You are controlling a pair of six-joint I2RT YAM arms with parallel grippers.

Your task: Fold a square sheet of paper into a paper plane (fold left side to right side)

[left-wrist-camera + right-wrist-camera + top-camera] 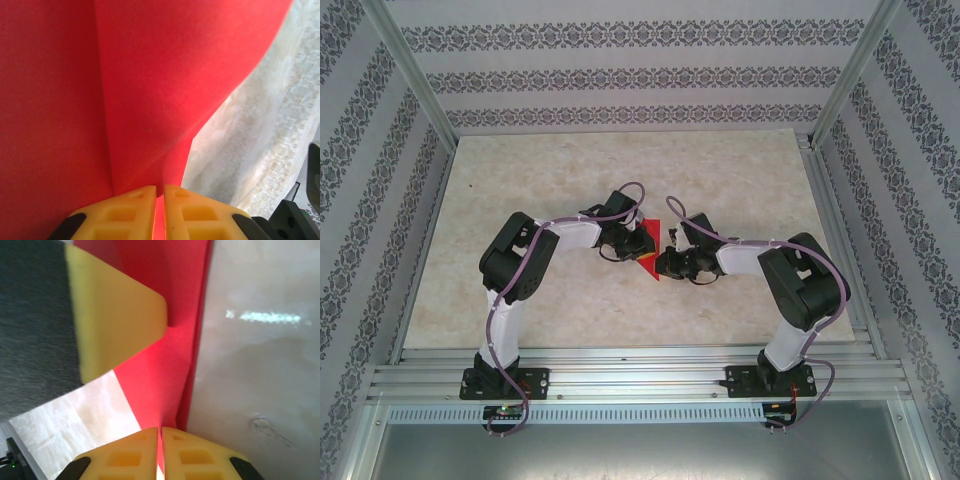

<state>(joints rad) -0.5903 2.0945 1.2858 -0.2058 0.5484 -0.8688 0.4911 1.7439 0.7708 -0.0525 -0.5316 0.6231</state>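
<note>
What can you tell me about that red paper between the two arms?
The red paper is thin, plain, bright and matte. It sits mid-table, between the two arms, mostly hidden beneath them from above. Up close it shows a straight crease and bows rather than lying flat. The left gripper pinches one edge between yellow fingers, and the right gripper pinches another part. Whether it rests on the pale table I cannot tell.

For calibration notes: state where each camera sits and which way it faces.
Top external: above and behind the bases, looking down on the table; both arms meet at the red paper.
Left wrist: looks along the left gripper, shut on it.
Right wrist: along the right gripper, likewise shut.
All three share the paper.
</note>
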